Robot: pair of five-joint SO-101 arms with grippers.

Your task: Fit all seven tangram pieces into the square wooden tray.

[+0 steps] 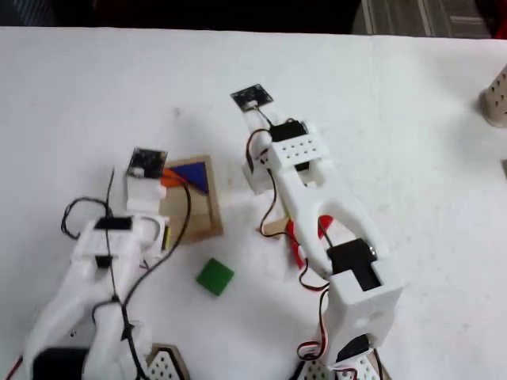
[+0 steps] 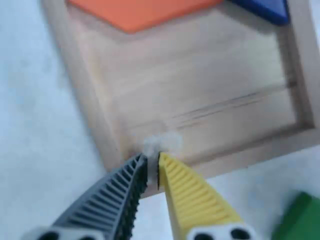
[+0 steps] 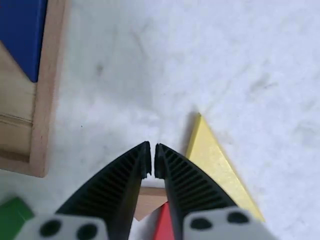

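Tray: the tray (image 1: pixel 200 215) lies under the left arm and holds an orange piece (image 2: pixel 140 12) and a blue piece (image 3: pixel 22 35).
Left gripper (image 2: pixel 152 167): fingers together, empty, over the tray's corner rim.
Right gripper (image 3: pixel 152 160): fingers together, empty, just beside the yellow triangle (image 3: pixel 215 160).
Risk: closed tips would likely shove the tray or triangle rather than grip.
Around: a green square (image 1: pixel 215 276) lies loose; a red piece (image 3: pixel 162 225) and a tan piece (image 3: pixel 147 200) crowd the triangle.

Nothing legible in any view.
The wooden tray (image 1: pixel 215 207), the green piece (image 1: pixel 215 276) and the white arm housings (image 1: pixel 360 305) have plain, unmarked faces. The small dark boards (image 1: pixel 252 96) on the wrists are too blurred to read any marking.
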